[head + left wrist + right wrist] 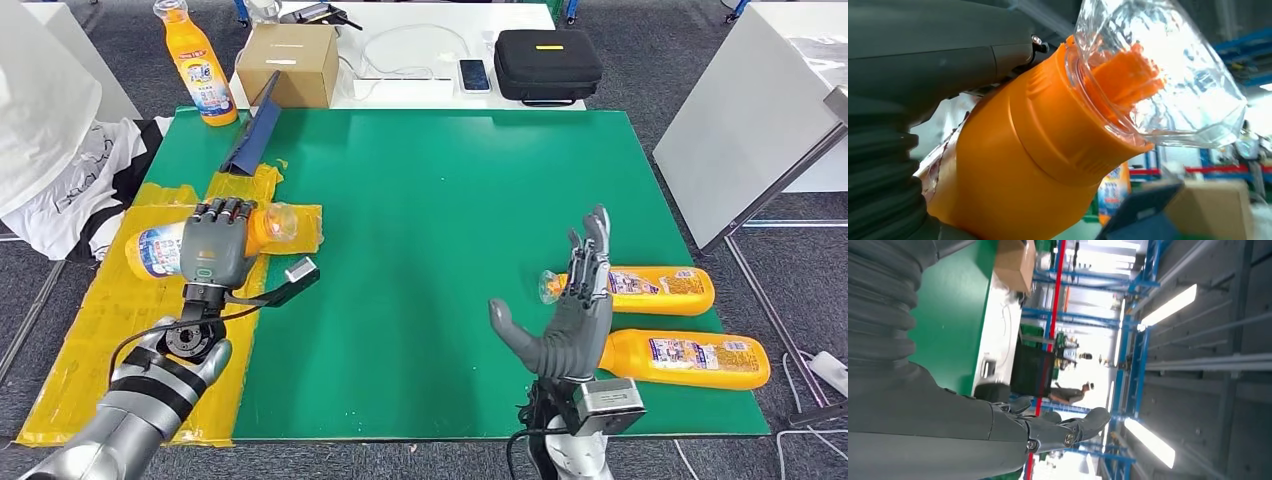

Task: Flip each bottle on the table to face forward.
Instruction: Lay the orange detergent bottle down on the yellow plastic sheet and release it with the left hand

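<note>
Left hand [215, 245] around raised orange bottle [160, 248], right hand [570, 310] empty.

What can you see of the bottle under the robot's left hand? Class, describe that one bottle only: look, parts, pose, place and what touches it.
The bottle is orange plastic with a white and blue label and a clear cap over an orange spout. It is held tilted in the air above the yellow sheet at the green mat's left edge, cap pointing toward the mat's middle. The left hand is wrapped over its middle from above, fingers across the body. In the left wrist view the ribbed orange shoulder and cap look intact and closed.
</note>
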Controlling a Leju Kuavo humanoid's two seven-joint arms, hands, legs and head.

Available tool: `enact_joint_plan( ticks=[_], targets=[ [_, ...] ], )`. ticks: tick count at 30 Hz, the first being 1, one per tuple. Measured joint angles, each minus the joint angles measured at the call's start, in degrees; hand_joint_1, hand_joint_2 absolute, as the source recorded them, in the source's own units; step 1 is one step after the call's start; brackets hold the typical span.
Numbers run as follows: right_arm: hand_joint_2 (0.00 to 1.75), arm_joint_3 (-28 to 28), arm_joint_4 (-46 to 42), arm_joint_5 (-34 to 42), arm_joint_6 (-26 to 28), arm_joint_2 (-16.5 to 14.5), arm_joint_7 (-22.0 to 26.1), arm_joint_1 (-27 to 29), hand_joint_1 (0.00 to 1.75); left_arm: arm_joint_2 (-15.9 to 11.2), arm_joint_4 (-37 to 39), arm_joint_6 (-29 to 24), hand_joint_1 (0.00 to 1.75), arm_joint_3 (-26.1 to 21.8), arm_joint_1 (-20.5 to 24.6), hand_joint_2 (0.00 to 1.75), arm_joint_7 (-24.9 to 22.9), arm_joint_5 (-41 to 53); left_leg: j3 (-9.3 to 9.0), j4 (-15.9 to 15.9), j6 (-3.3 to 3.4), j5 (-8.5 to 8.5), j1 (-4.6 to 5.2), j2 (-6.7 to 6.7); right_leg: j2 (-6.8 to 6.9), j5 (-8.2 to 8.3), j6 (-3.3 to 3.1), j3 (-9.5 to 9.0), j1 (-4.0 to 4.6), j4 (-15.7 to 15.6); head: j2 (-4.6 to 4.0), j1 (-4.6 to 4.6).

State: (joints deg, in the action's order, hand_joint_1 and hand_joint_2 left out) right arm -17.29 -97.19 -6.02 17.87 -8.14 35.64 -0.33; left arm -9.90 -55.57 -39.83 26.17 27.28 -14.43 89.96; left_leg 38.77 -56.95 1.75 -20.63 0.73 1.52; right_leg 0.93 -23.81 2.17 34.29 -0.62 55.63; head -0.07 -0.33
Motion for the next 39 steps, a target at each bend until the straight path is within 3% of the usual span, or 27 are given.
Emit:
enact_joint_plan(
  ticks=[9,10,11,14,15,18,22,25,32,39],
  targets=[
    [1.75,1.6,0.5,0.6,-2.9,0.6,-0.4,-1.5,0.00,-2.2,9.7,-0.1,1.75,6.6,1.4,1.75,1.2,-0.6,0.03,0.0,0.00,0.00,0.01,0.01,0.00,0.01,0.01,0.01,0.00,0.0,0.00,0.00],
    [1.75,1.5,0.8,0.5,-3.1,0.6,-0.5,-1.9,0.00,-2.3,10.2,-0.2,1.67,6.6,1.2,1.75,1.9,-0.5,0.03,0.0,0.00,0.00,0.01,0.00,0.00,0.01,0.01,0.01,0.00,0.0,0.00,0.00],
    [1.75,1.4,1.2,0.5,-3.4,0.6,-0.6,-2.3,0.00,-2.2,10.7,-0.2,1.35,6.9,1.0,1.75,2.4,-0.5,0.03,0.0,0.00,0.01,0.00,-0.01,0.00,0.01,0.00,0.01,0.00,0.0,0.00,0.01],
    [1.75,0.6,2.8,0.3,-4.5,0.6,-1.1,-3.4,0.00,-2.0,11.5,-0.2,0.12,7.7,0.2,1.75,4.2,-0.3,0.04,0.0,0.00,0.00,0.00,0.00,0.00,0.01,0.01,0.00,0.00,0.0,0.01,0.00],
    [1.75,0.2,3.5,0.2,-4.7,0.6,-1.2,-3.7,0.00,-1.8,11.7,-0.2,0.00,7.6,-0.2,1.75,5.1,-0.4,0.04,0.0,0.00,0.00,0.01,0.00,0.00,0.01,0.01,0.00,0.00,0.0,0.01,0.01],
    [1.75,-0.9,5.3,0.0,-4.9,0.5,-1.4,-4.4,0.00,-0.4,12.6,-0.3,0.00,5.0,-1.3,1.75,8.8,-0.5,0.05,0.0,0.00,0.00,0.01,-0.02,0.01,0.00,0.00,0.01,0.00,0.0,0.01,0.01],
    [1.75,-1.5,6.5,-0.3,-4.8,0.5,-1.4,-4.6,0.00,2.5,15.0,-0.4,0.00,-2.6,-1.9,1.75,14.2,-2.0,0.06,0.0,-0.01,-0.01,0.01,-0.06,0.01,-0.02,0.00,0.00,0.00,0.0,0.00,0.01],
    [1.75,-1.6,7.0,-0.5,-4.8,0.5,-1.5,-4.6,0.00,4.0,16.6,-0.5,0.00,-7.0,-1.9,1.75,15.7,-2.6,0.04,0.0,-0.01,-0.01,0.01,-0.06,0.01,-0.02,-0.01,-0.01,0.00,0.0,0.00,0.01],
    [1.75,-1.6,7.8,-0.5,-4.7,0.5,-1.5,-4.7,0.00,5.7,18.2,-0.6,0.00,-11.0,-1.8,1.75,16.5,-2.8,-0.04,0.0,-0.01,0.01,0.00,-0.06,0.01,0.00,0.00,-0.07,0.00,0.0,0.01,0.01],
    [1.75,-1.5,8.0,-1.5,-4.5,0.5,-2.0,-4.7,0.00,8.1,19.7,-0.7,0.00,-17.0,-1.5,1.75,23.2,-5.9,-0.05,0.0,0.00,0.00,0.01,-0.06,0.01,0.00,0.00,-0.09,0.00,0.0,0.00,0.01]
  ],
)
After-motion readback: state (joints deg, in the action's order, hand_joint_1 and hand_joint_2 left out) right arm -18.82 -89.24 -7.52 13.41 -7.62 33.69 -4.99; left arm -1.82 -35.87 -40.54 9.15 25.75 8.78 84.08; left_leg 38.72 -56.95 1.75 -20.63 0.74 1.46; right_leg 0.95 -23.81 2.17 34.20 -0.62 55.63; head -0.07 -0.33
